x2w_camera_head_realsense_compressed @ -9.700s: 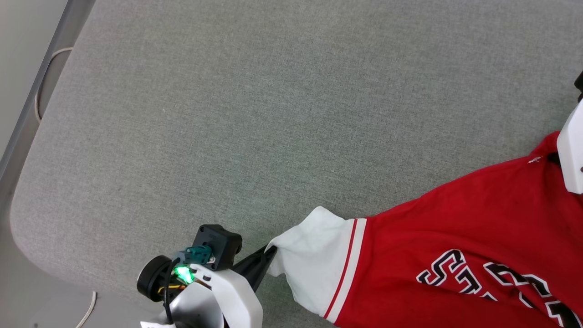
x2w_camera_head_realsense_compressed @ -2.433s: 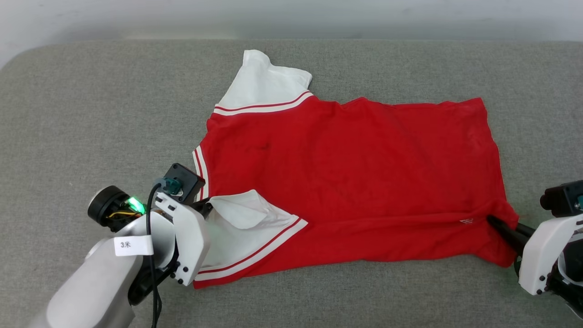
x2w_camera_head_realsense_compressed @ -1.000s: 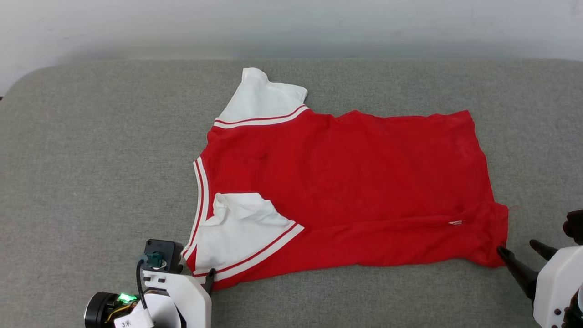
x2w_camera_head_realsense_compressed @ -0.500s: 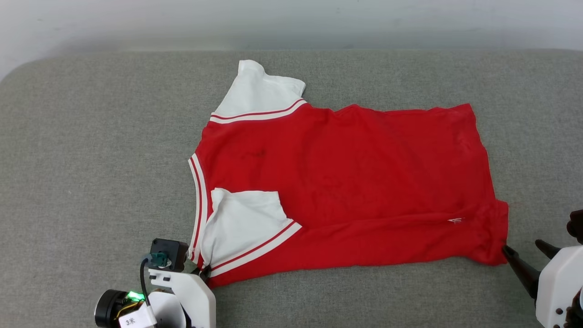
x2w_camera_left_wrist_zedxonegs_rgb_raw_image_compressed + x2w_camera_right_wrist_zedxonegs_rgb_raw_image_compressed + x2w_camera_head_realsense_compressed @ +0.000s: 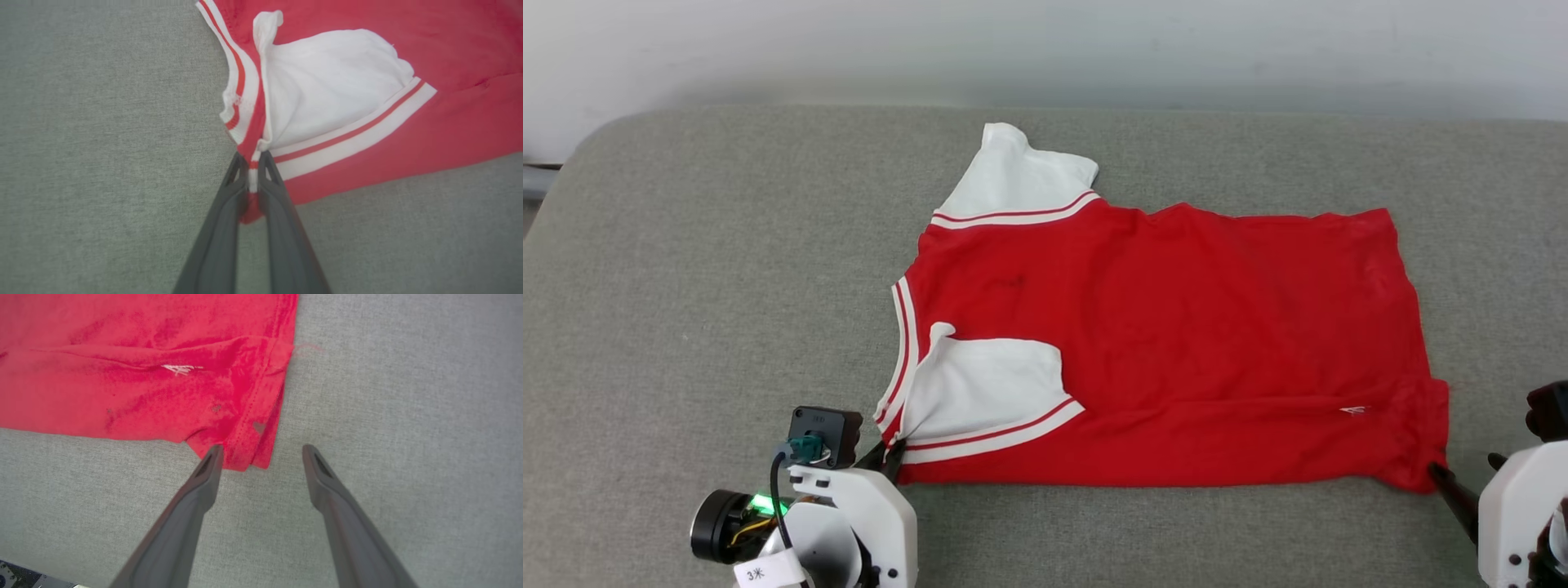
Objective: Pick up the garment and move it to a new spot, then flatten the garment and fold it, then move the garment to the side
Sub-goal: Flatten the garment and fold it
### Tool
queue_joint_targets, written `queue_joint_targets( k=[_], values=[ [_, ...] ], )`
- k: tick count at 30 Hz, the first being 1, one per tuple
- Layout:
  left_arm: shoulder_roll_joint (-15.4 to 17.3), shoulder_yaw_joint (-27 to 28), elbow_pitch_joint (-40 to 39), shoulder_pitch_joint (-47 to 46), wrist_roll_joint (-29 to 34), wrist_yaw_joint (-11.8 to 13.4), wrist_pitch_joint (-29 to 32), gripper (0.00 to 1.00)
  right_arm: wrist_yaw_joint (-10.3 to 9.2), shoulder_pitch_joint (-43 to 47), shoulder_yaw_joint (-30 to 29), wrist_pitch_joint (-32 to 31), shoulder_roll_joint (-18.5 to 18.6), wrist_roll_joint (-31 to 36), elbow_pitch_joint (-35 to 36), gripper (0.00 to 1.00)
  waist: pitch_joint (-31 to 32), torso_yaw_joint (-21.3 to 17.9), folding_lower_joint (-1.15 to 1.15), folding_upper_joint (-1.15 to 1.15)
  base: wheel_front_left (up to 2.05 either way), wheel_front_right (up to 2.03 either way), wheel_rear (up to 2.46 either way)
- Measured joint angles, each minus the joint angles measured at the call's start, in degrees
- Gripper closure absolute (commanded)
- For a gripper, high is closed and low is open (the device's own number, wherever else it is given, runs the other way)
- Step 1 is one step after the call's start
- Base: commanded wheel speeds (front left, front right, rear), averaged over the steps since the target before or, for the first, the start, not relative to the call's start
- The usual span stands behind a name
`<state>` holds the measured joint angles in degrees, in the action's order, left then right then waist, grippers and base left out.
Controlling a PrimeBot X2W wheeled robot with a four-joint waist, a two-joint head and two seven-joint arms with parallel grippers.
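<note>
Garment point(image 5: 1176, 327) flat on grey cushion point(image 5: 727, 245), left gripper point(image 5: 251, 163) clamped on its striped shoulder corner, right gripper point(image 5: 263, 451) spread wide at hem corner.

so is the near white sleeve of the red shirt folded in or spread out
Folded in: the white sleeve lies flipped onto the red shirt body.

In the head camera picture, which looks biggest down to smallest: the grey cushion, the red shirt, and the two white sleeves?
1. grey cushion, by far the largest.
2. red shirt.
3. far sleeve and near sleeve: they look about alike, so I won't rank them.
</note>
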<state>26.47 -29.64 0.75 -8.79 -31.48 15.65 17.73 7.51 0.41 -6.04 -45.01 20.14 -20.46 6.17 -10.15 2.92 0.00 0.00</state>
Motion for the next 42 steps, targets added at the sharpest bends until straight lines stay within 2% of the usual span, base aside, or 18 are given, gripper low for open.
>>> queue_joint_targets(
  k=[7, 16, 17, 18, 19, 20, 25, 34, 42],
  values=[
    [0.2, -0.5, -4.0, -0.8, 0.8, 0.5, 0.3, 1.0, 0.0, -4.2, 0.6, -0.1, -0.7, 1.5, -6.3, 0.0, -2.2, 1.2, 0.0, 0.0, 0.0, 0.0, 0.0],
    [0.3, -1.1, -5.1, -1.2, 1.5, 0.8, 0.4, 1.0, 0.0, -7.6, 2.8, -0.3, -0.3, 1.9, -14.0, 0.0, -4.3, 2.3, 0.0, 0.0, 0.0, 0.0, 0.0],
    [0.4, -1.2, -5.1, -1.2, 1.5, 0.8, 0.6, 1.0, 0.0, -7.8, 3.1, -0.4, -0.1, 1.8, -14.4, 0.09, -4.3, 2.4, 0.0, 0.0, 0.0, 0.0, 0.0],
    [0.4, -1.3, -5.0, -1.2, 1.5, 0.8, 0.6, 1.0, 0.0, -7.9, 3.3, -0.5, 0.0, 1.7, -14.8, 0.54, -4.3, 2.4, 0.0, 0.0, 0.0, 0.0, 0.0],
    [0.4, -1.3, -4.9, -1.2, 1.5, 0.8, 0.7, 1.0, 0.0, -8.1, 3.5, -0.5, 0.0, 1.5, -15.2, 0.82, -4.3, 2.5, 0.0, 0.0, 0.0, 0.0, 0.0],
    [0.4, -1.3, -4.8, -1.2, 1.4, 0.7, 0.7, 1.0, 0.0, -8.2, 3.7, -0.4, 0.1, 1.2, -15.5, 1.0, -4.2, 2.4, 0.0, 0.0, 0.0, 0.0, 0.0],
    [0.9, -1.4, -3.7, -0.9, 1.1, 0.7, 1.1, 1.0, 0.04, -8.7, 4.7, 0.1, 0.5, 0.6, -16.5, 1.0, -3.4, 2.1, 0.0, 0.0, 0.0, 0.0, 0.0],
    [1.7, -2.1, -2.1, 1.1, 0.0, 0.5, 1.9, 1.0, 0.04, -7.1, 4.8, -0.4, 3.5, -0.8, -16.6, 1.0, 0.1, 1.1, 0.0, 0.0, 0.0, 0.0, 0.0],
    [2.7, -3.7, -3.1, 5.4, -1.1, 0.3, 3.8, 1.0, 0.04, -1.1, 2.3, -1.7, 3.9, -1.5, -13.3, 1.0, 3.8, 0.7, -0.01, 0.0, 0.0, 0.0, 0.0]
  ],
)
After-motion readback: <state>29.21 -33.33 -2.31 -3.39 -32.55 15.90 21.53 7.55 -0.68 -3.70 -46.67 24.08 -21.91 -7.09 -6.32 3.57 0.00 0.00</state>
